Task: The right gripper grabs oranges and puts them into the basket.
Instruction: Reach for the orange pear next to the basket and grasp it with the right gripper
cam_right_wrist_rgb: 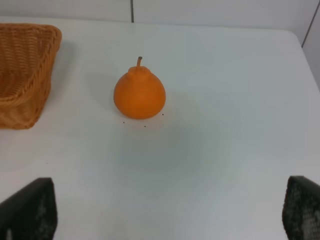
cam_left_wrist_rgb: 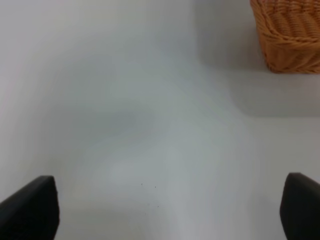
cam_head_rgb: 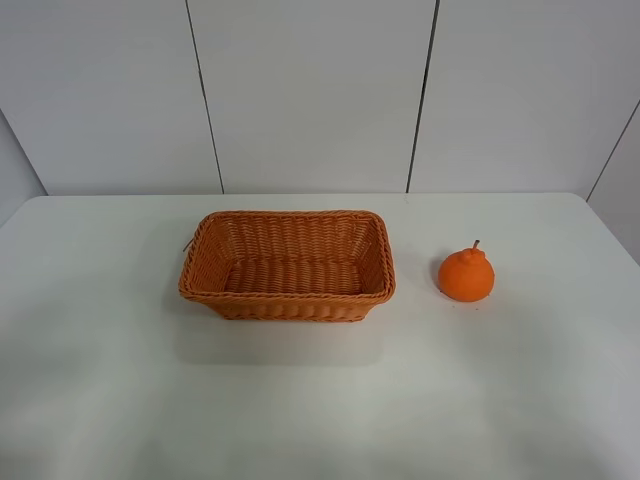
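Note:
An orange (cam_head_rgb: 466, 275) with a bumped top and short brown stem stands upright on the white table, just right of the empty wicker basket (cam_head_rgb: 287, 264). In the right wrist view the orange (cam_right_wrist_rgb: 139, 93) lies ahead of my right gripper (cam_right_wrist_rgb: 170, 210), whose two black fingertips (cam_right_wrist_rgb: 30, 207) stand wide apart and empty, well short of it; the basket's corner (cam_right_wrist_rgb: 22, 75) shows beside it. My left gripper (cam_left_wrist_rgb: 170, 210) is open and empty over bare table, with a basket corner (cam_left_wrist_rgb: 290, 35) ahead. Neither arm shows in the exterior high view.
The white table (cam_head_rgb: 320, 400) ends at a grey panelled wall (cam_head_rgb: 310, 90) at the back. The table's right edge (cam_head_rgb: 610, 225) runs well beyond the orange.

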